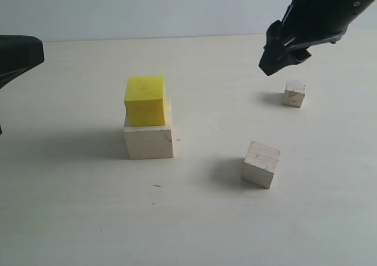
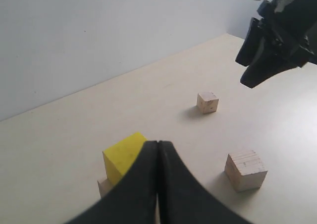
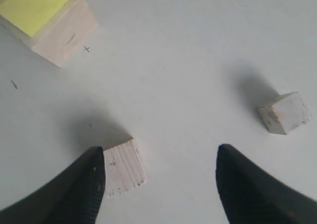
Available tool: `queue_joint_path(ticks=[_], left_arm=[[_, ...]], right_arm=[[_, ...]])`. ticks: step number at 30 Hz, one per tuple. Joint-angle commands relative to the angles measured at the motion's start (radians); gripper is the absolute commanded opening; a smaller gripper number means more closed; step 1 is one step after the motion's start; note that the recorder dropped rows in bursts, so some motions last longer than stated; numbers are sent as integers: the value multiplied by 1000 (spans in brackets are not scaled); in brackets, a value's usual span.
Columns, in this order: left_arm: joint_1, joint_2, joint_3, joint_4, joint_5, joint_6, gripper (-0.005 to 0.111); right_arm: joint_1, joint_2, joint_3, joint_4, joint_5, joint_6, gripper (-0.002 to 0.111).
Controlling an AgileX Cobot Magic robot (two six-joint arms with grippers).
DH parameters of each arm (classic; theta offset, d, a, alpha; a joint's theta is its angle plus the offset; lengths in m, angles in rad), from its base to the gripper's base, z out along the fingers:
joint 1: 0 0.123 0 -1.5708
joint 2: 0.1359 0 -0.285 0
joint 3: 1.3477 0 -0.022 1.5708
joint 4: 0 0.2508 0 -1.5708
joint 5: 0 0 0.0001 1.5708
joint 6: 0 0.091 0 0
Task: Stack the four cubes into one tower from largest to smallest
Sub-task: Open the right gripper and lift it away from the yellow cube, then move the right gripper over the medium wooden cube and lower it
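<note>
Two stacked, medium cube looks like the next one

Exterior: yellow cube sits on the large cube, slightly off-centre, left of the table's middle. The medium cube is alone nearer the front edge, the small cube is further back, and the right gripper is in the air near it. Left wrist: left gripper pressed together, empty. Right wrist: right jaws wide apart, nothing held, medium cube just beside one finger. I'd centre over it, square up to its faces, then drop straight down.
</note>
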Motion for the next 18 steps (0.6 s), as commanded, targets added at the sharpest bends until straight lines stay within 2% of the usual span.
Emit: queue_joint_path(ticks=[1,8,18], left_arm=[[-5,-9,1,-2,-18,-9,0],[-5,-9,1,-2,-20,-1,0],[-5,-9,1,2,-20,1,0]], right_arm=[[-5,-69,110,48,-129,-64,62],[0,-61,216,128,-150,-107,62],[4,-17,226,144,-167,-174,62]])
